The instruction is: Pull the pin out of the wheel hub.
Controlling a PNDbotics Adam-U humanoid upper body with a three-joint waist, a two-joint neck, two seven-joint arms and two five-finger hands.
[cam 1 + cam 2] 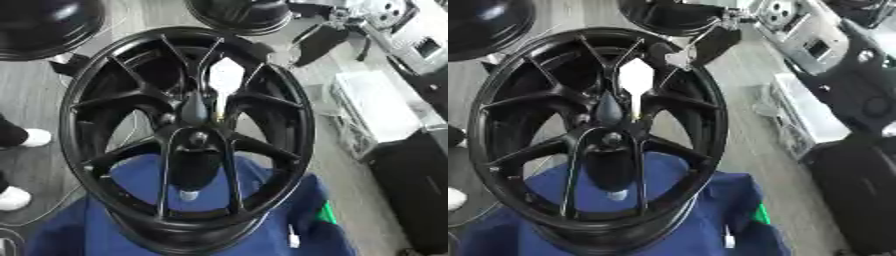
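a black wheel point(184, 135) fills the middle of the frame, tilted and resting on a blue cloth point(79, 230) at the bottom. a dark cone-shaped pin point(194, 107) sits at the hub, just above centre. the right arm point(833, 55) enters at the upper right; its fingers are spread wide open, but the left hand's do not show, so i cannot tell their state.

The wheel's point(184, 135) lower rim hides part of the blue cloth point(70, 230) under it. At the hub point(194, 116), a dark tapered shape is too blurred to tell as pin or finger. Two other wheels point(39, 27) are cut off by the top edge.
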